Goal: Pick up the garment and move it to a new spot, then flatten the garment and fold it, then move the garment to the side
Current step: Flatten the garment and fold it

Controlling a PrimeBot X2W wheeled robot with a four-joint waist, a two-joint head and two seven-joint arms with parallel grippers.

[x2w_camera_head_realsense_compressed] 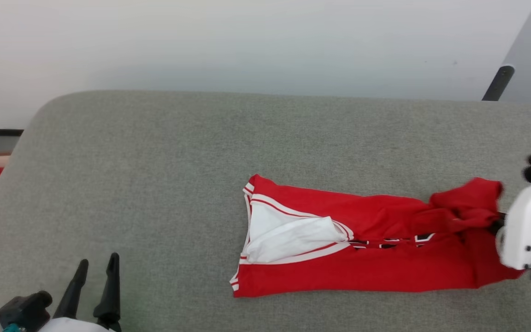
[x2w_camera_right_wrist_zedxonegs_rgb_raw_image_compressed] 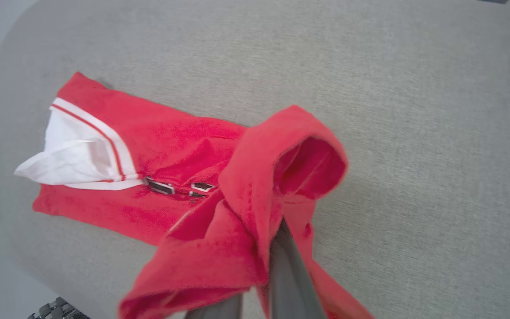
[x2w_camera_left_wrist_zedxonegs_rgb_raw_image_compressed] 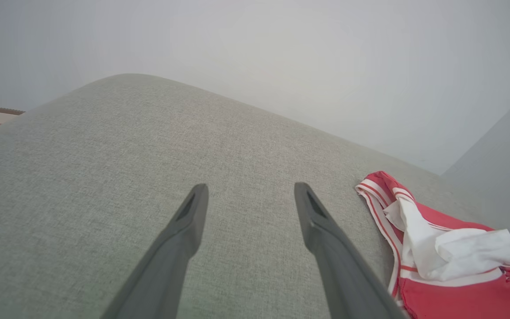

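garment (x2w_camera_head_realsense_compressed: pixel 362 272) pinched in right end effector (x2w_camera_right_wrist_zedxonegs_rgb_raw_image_compressed: pixel 275 248); left end effector (x2w_camera_head_realsense_compressed: pixel 98 260) spread, well apart.

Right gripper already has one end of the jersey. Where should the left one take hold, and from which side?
Take the striped trim at the near corner of the garment, on its free end opposite the right gripper, which is shut on bunched cloth. Bring the open left gripper in from the robot's left: that edge lies flat and faces it. Avoid the loose white sleeve.
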